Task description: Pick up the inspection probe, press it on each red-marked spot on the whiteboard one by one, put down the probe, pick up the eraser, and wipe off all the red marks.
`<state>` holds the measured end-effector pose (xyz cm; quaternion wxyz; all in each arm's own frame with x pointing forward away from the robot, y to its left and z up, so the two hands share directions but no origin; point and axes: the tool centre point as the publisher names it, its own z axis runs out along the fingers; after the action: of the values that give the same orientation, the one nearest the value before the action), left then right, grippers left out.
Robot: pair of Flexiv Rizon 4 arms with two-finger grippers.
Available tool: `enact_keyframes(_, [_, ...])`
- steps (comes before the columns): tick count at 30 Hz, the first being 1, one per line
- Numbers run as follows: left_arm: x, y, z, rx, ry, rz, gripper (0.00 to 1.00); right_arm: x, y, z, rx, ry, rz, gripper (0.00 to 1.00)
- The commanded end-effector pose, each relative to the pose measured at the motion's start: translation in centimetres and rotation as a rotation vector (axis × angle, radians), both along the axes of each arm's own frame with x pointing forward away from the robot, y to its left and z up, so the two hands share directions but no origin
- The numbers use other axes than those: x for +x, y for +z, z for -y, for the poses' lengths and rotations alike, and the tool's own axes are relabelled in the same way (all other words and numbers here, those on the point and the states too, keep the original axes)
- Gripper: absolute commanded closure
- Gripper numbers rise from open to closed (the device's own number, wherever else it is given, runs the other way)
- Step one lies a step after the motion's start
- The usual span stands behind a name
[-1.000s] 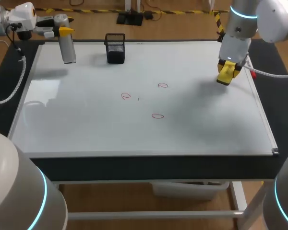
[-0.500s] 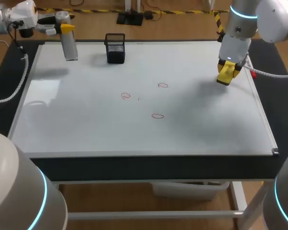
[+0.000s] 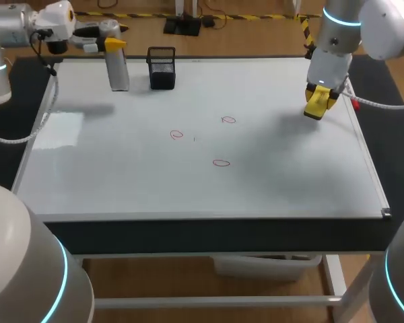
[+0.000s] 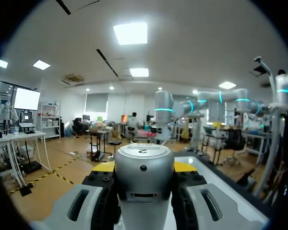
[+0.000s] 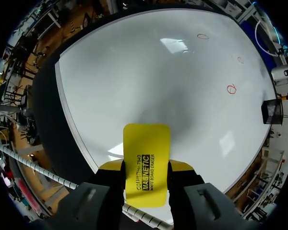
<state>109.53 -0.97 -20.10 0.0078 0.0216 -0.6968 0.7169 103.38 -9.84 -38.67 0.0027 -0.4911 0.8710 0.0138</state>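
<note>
- Hanging upright in the upper left of the frame, the silver cylindrical inspection probe [image 3: 118,73] is clamped near its top by the left end effector [image 3: 114,46], just left of the black mesh holder [image 3: 161,67].
- The red ring marks [image 3: 177,134] lie mid-frame on the whiteboard [image 3: 121,182], to the probe's lower right.
- The left arm reaches in level, with the probe's long axis vertical and its tip pointing down.
- The right end effector [image 3: 320,94], at the upper right, is closed on the yellow block eraser [image 5: 147,163].
</note>
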Motion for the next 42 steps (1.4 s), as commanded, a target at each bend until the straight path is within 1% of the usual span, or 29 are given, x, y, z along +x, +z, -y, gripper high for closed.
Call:
enact_keyframes(1, [-1.3, -0.2, 1.8, 0.000, -0.002, -0.009, 1.00, 0.1, 0.1, 0.0, -0.003, 0.002, -0.003, 1.00])
enact_keyframes(8, [-3.7, -0.6, 4.2, 0.002, -0.047, -0.024, 1.00, 0.1, 0.1, 0.0, -0.003, 0.002, -0.003, 1.00])
enact_keyframes(16, [-5.9, -1.0, 6.3, -0.011, -0.083, -0.032, 1.00, 0.1, 0.1, 0.0, -0.003, 0.002, -0.003, 1.00])
enact_keyframes(23, [-7.4, -1.6, 7.9, -0.018, -0.108, -0.033, 1.00, 0.1, 0.1, 0.0, -0.003, 0.002, -0.003, 1.00])
enact_keyframes(25, [-7.8, -1.7, 8.3, -0.030, -0.120, -0.038, 1.00, 0.1, 0.1, 0.0, -0.003, 0.002, -0.003, 1.00])
enact_keyframes(32, [-9.3, -2.1, 10.3, -0.051, -0.167, -0.013, 1.00, 0.1, 0.1, 0.0, -0.003, 0.002, -0.003, 1.00])
enact_keyframes(40, [-10.2, -2.9, 12.2, -0.050, -0.201, 0.014, 1.00, 0.1, 0.1, 0.0, -0.003, 0.002, -0.003, 1.00])
enact_keyframes(42, [-10.4, -3.1, 12.6, -0.042, -0.208, 0.024, 1.00, 0.1, 0.1, 0.0, -0.003, 0.002, -0.003, 1.00])
